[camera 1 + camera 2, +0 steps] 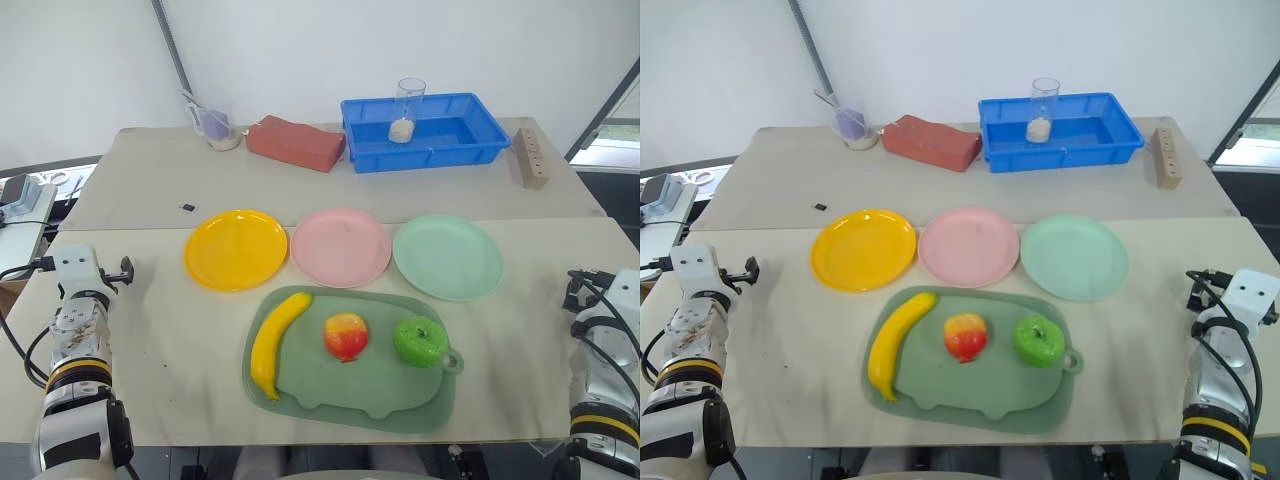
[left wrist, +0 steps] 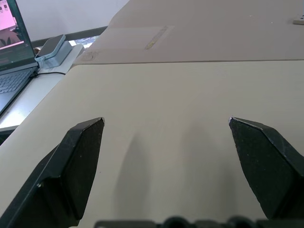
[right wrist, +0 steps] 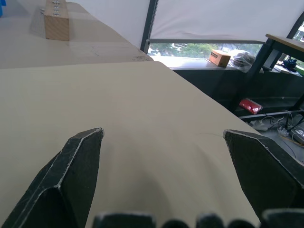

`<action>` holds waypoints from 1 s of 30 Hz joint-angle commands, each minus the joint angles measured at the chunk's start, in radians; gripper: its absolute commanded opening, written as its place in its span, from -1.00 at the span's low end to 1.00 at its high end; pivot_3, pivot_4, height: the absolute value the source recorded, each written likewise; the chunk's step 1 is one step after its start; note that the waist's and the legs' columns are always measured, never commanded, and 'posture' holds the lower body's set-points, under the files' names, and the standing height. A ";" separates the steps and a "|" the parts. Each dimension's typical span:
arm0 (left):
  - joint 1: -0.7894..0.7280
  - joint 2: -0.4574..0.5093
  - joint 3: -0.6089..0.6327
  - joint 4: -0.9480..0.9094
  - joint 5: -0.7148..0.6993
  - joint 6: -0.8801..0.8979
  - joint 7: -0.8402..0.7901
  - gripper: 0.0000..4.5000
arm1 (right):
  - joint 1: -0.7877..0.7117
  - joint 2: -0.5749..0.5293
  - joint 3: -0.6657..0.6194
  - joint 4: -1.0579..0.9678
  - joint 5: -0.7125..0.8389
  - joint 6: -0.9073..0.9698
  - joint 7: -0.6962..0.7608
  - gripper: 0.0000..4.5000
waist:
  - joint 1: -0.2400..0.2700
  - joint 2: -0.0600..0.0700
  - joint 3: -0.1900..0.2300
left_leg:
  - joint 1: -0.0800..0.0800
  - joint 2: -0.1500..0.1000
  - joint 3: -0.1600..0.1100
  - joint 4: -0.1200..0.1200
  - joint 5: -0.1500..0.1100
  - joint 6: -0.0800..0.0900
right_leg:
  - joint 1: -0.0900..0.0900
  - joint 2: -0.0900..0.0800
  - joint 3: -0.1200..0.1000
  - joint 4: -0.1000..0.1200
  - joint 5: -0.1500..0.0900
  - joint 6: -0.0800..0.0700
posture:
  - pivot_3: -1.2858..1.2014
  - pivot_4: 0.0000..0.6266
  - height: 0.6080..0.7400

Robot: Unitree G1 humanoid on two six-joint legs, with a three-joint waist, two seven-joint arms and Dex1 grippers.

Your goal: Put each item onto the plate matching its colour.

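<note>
On a dull-green tray (image 1: 350,398) near the table's front lie a yellow banana (image 1: 275,340), a red-and-yellow apple (image 1: 345,336) and a green apple (image 1: 420,340). Behind the tray stand a yellow plate (image 1: 236,249), a pink plate (image 1: 341,246) and a mint-green plate (image 1: 447,256), all bare. My left gripper (image 2: 166,121) hovers open over bare table at the far left, well away from the tray. Far off at the right edge, my right gripper (image 3: 162,132) is open too, holding nothing.
At the back of the table are a blue bin (image 1: 430,155) with a glass cup (image 1: 405,110) in it, a red brick (image 1: 295,143), a clear cup (image 1: 218,128) and a wooden block (image 1: 531,157). A laptop (image 2: 14,61) sits off the table's left side.
</note>
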 commanded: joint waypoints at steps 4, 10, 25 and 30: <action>0.025 0.067 0.046 -0.130 -0.089 0.013 -0.175 1.00 | -0.019 -0.043 -0.023 -0.015 0.011 -0.019 0.018 0.99 | -0.002 0.000 0.000 | 0.000 0.000 0.000 0.000 0.000 0.000 | 0.000 0.000 0.000 0.000 0.000 0.000 | 0.03 -0.52 1.00; 0.199 0.115 0.019 -0.602 -0.249 0.276 -0.439 1.00 | -0.061 -0.129 0.030 -0.086 0.018 0.015 0.161 0.99 | -0.008 0.002 -0.001 | 0.000 0.000 0.002 0.000 0.000 0.000 | 0.000 0.000 0.001 0.000 0.000 -0.001 | 0.03 -0.52 1.00; 0.604 0.164 -0.213 -1.519 -0.526 0.824 -0.561 1.00 | -0.205 -0.249 0.412 -0.762 0.405 0.522 0.925 0.99 | 0.001 0.003 -0.001 | 0.000 0.002 0.005 0.002 -0.001 0.001 | -0.003 0.003 0.011 0.000 -0.004 -0.008 | 0.03 -0.52 1.00; 0.533 0.098 -0.328 -1.503 -0.457 0.832 -0.493 1.00 | -0.165 -0.367 0.470 -1.005 0.560 0.723 1.076 0.99 | 0.034 0.002 -0.001 | -0.004 0.002 0.005 0.004 -0.001 0.000 | -0.004 0.001 0.010 -0.003 -0.004 -0.009 | 0.03 -0.52 1.00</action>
